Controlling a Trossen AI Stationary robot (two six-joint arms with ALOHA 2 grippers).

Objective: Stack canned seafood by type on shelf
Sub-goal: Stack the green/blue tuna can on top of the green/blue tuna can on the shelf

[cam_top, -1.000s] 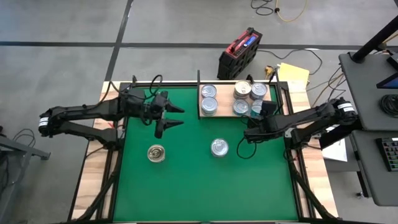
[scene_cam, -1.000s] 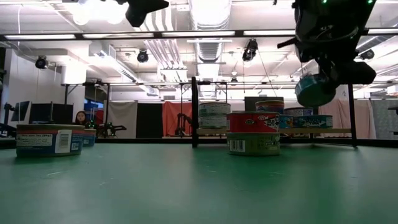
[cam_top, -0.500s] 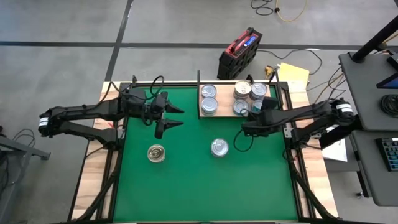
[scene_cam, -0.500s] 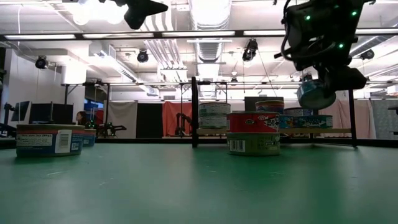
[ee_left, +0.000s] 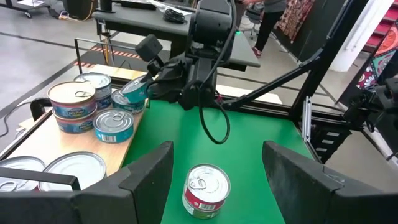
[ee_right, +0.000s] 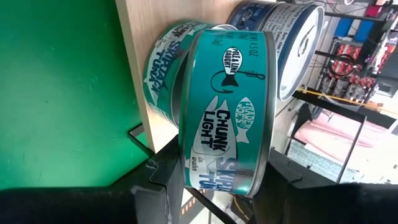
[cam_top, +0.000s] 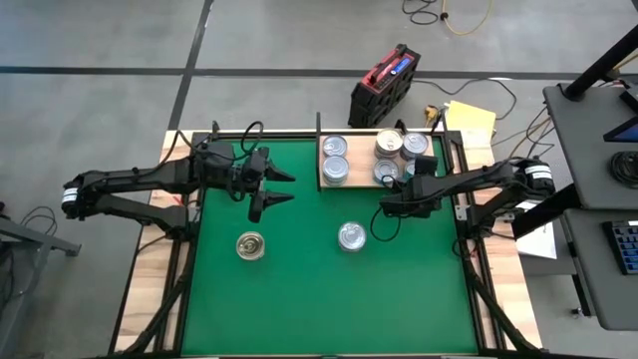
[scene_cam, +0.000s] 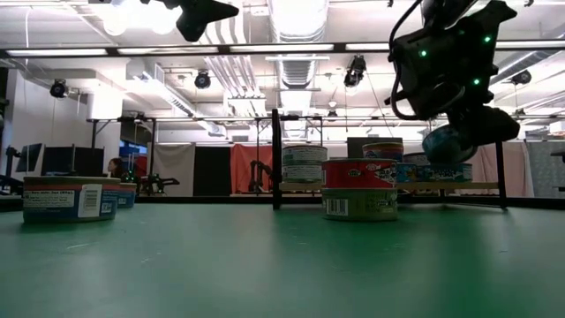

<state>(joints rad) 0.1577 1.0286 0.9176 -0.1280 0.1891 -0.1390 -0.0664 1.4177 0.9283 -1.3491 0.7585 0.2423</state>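
A: Status on the held can?
B: Teal can is pinched between the right gripper fingers, tilted on its side, just over the shelf front edge, right beside a matching teal can already on the board. In the low view it hangs above shelf level, not set down.

A: Shelf contents?
B: Pale wood board at the far edge of the green mat. Left side: two silver-lid cans. Right side: a taller stack, another can next to it, plus the teal one at the front.

A: Loose cans?
B: At least three on the mat. Red-sided can on top of another near the middle, well apart from the shelf. Gold-lid can further left.

A: Left arm?
B: Left gripper hovers over the mat's left part, behind the gold-lid can, fingers spread, nothing in them.

A: Around the desk?
B: Red-and-black case on the floor behind it, yellow pad at the far right corner.
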